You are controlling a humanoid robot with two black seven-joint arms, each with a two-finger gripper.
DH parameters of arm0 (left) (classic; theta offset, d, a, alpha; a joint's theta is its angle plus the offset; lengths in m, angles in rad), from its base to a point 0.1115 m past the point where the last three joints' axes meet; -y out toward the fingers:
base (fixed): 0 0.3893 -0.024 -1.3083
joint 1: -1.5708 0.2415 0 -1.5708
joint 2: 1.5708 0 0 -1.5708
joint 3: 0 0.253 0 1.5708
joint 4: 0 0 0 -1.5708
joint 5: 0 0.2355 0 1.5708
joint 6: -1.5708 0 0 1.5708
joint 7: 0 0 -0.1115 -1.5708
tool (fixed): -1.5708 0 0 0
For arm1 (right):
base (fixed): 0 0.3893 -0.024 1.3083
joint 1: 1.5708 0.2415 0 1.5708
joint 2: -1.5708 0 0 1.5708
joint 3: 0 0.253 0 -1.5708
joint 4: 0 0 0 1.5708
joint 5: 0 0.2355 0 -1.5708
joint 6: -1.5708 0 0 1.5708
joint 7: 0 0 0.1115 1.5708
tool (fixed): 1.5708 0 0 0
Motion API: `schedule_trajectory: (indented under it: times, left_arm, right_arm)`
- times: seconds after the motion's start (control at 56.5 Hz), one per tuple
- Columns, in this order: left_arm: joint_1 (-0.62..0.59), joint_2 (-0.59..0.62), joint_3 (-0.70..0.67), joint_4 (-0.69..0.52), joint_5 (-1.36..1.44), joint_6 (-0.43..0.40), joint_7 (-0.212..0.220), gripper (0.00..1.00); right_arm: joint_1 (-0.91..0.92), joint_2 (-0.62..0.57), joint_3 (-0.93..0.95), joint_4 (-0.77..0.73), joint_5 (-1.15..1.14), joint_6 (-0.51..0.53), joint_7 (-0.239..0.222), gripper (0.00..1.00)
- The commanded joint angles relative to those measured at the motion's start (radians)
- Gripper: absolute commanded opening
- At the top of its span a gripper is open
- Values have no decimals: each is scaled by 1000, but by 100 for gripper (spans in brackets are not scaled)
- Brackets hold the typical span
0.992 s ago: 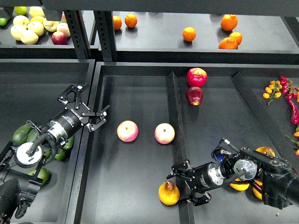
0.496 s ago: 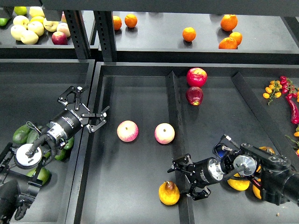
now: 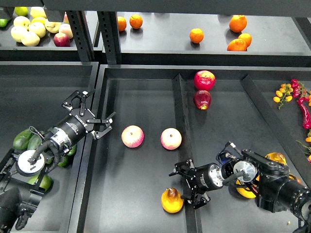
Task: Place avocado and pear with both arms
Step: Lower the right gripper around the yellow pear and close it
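Note:
The pear (image 3: 171,200), yellow-orange with a brownish knob, lies at the front of the middle tray (image 3: 141,189). My right gripper (image 3: 183,188) is open just to the right of it. Its fingertips (image 3: 176,171) reach the pear's right side; I cannot tell whether they touch it. Several dark green avocados (image 3: 23,139) lie in the left bin, partly hidden under my left arm. My left gripper (image 3: 98,106) is open and empty above the wall between the left bin and the middle tray, well away from the avocados.
Two pink-yellow apples (image 3: 132,136) (image 3: 171,139) lie mid-tray. A divider rail (image 3: 181,116) runs front to back; two red apples (image 3: 204,80) lie beyond it. Oranges (image 3: 196,35) and pale apples (image 3: 29,29) sit on the back shelf. Peppers (image 3: 303,109) are at the right edge.
My right gripper has moved left to the pear, and the pear has shifted slightly left and turned. My left gripper has barely moved.

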Motion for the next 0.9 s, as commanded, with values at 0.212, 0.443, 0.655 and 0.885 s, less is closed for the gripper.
schedule_trajectory:
  times: [0.212, 0.443, 0.655, 0.885]
  left_arm:
    - [6, 0, 6, 0, 0, 0, 0, 98]
    - [16, 0, 9, -2, 2, 0, 0, 98]
    - [23, 0, 11, -2, 6, 0, 0, 98]
    - [22, 0, 20, -2, 6, 0, 0, 98]
  right_arm:
    - [13, -34, -16, 63, 68, 0, 0, 90]
    - [20, -141, -116, 186, 138, 0, 0, 92]
    - [20, -195, -142, 226, 153, 0, 0, 92]
    - [15, -143, -142, 211, 157, 0, 0, 93]
